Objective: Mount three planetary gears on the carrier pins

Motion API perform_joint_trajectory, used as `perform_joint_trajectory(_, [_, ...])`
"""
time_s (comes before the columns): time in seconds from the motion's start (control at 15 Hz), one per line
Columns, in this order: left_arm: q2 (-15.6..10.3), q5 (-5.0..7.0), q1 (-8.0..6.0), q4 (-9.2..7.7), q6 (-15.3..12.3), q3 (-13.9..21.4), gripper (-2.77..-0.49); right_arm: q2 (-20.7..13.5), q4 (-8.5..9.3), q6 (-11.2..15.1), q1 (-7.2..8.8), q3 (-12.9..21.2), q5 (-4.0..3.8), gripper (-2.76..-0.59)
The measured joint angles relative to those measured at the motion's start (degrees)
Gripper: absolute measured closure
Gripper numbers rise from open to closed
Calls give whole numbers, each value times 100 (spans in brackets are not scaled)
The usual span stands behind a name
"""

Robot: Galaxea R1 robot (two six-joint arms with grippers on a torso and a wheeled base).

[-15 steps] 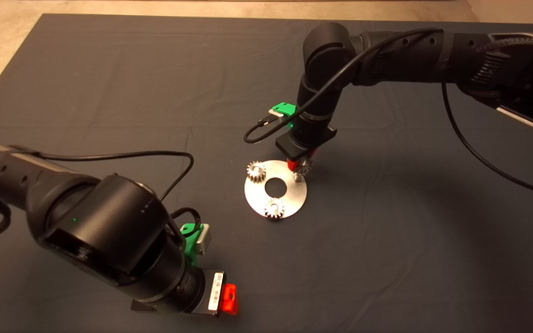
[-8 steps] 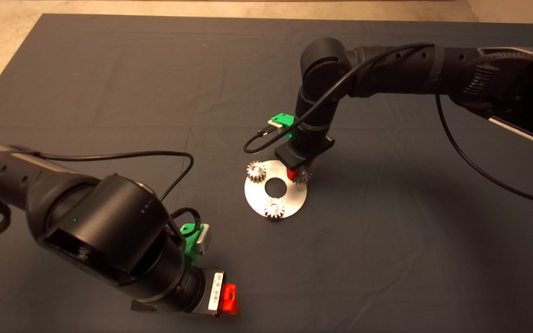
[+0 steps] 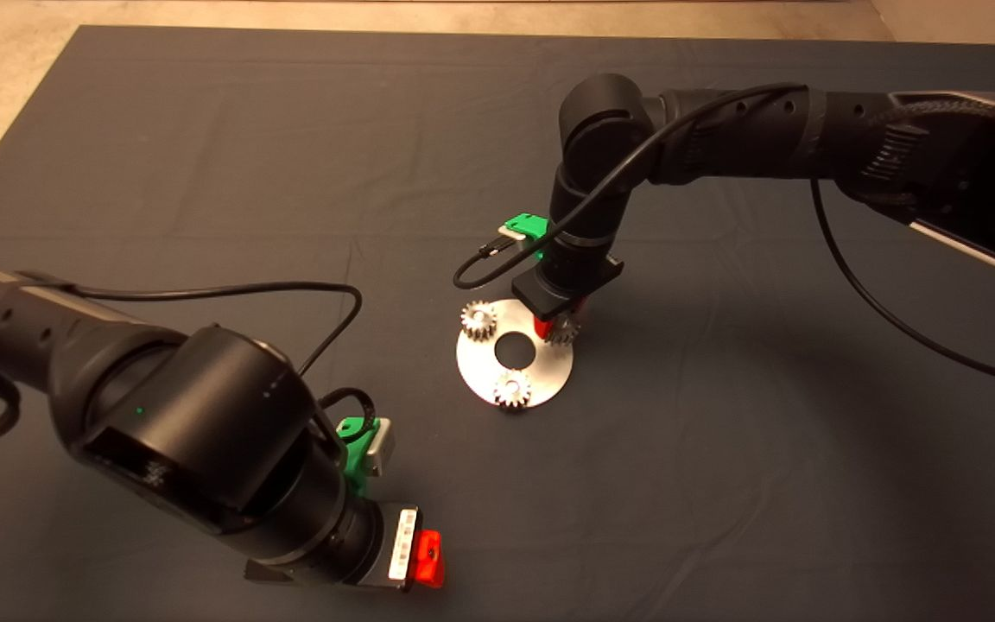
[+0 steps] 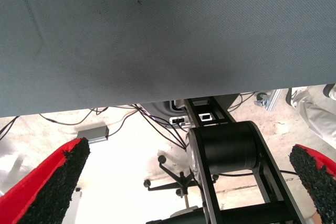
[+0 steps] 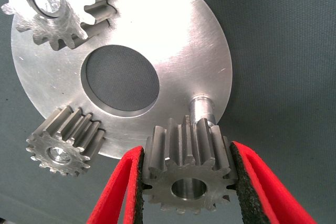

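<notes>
One gear lower in right claw

The dark mat is viewed from above and afar by the head camera. The carrier disc is seen close up from the right wrist and shared with the head view. The mat's edge and the floor beyond are faced by the left wrist camera.

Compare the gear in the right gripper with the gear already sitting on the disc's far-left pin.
The held gear is clamped between the right gripper's red fingers; the far-left gear is free of any gripper. The held gear's bore is empty and the bare pin stands beside it; the far-left gear's bore is filled by its pin. The held gear hangs at the disc's rim; the far-left gear rests flat on it. Both are silvery toothed spur gears of similar size.
</notes>
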Motion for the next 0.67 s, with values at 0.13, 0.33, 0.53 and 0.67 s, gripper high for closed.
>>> perform_joint_trajectory(0.13, [0, 0, 0, 0, -2, 0, -276, 1, -23, -2, 1, 0, 0, -97])
perform_joint_trajectory(0.33, [0, 0, 0, 2, 0, 0, -276, 37, -66, -2, 1, 0, -4, -97])
perform_joint_trajectory(0.53, [0, 0, 0, 2, -2, 0, -276, 113, -138, -2, 1, 2, 7, -97])
perform_joint_trajectory(0.67, [0, 1, 0, 2, -1, 0, -276, 113, -179, -2, 1, 0, 0, -97])
